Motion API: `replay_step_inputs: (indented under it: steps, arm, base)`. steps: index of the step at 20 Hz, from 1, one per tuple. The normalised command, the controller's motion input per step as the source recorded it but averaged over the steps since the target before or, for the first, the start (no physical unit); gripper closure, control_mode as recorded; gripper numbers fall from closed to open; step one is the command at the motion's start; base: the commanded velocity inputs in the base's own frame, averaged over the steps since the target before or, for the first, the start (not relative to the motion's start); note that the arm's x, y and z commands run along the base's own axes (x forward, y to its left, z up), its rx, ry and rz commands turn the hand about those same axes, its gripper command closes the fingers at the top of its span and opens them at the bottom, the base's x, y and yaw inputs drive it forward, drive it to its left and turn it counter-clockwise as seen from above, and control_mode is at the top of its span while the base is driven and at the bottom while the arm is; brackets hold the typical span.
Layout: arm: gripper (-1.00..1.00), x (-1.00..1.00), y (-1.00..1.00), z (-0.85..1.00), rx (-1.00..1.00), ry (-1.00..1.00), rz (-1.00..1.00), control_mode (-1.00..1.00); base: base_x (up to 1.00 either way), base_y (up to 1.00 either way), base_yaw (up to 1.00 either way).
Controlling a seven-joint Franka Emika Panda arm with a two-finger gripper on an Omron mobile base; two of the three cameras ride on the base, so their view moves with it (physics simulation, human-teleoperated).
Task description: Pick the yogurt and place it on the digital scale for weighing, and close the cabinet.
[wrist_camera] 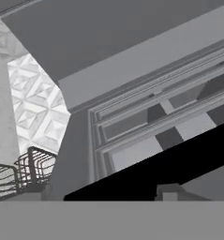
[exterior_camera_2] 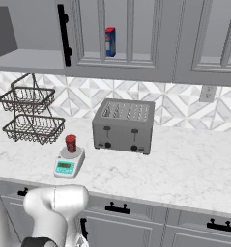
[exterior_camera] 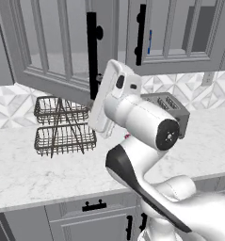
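Observation:
The yogurt (exterior_camera_2: 71, 143), a small red cup, stands upright on the round plate of the white digital scale (exterior_camera_2: 68, 163), on the counter left of the toaster. The cabinet's (exterior_camera_2: 126, 38) left door (exterior_camera: 43, 42) hangs swung out over the counter. My gripper (exterior_camera: 96, 92) is raised at the lower end of that door's black bar handle (exterior_camera: 92, 52). The white hand hides its fingers, so I cannot tell how wide the jaws stand. In the hand view the door's panes (wrist_camera: 146, 122) are very close, with the black handle (wrist_camera: 179, 164) running slantwise just below them.
A grey toaster (exterior_camera_2: 122, 125) stands at the back of the marble counter. A two-tier wire basket (exterior_camera_2: 32, 116) sits to the left under the open door. A red-and-blue box (exterior_camera_2: 110, 42) stands behind the cabinet glass. Grey drawers (exterior_camera_2: 117, 208) line the counter front.

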Motion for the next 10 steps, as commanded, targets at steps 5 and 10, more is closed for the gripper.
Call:
replay_step_inputs:
  steps: [5,10]
  arm:
    - [-1.0,1.0,-0.22,-0.24,0.0,0.03,-0.13,-1.0]
    - [-1.0,1.0,-0.04,-0.26,0.0,0.01,-0.11,-1.0]
  base:
    - [0.0,0.0,0.0]
    - [0.0,0.0,0.0]
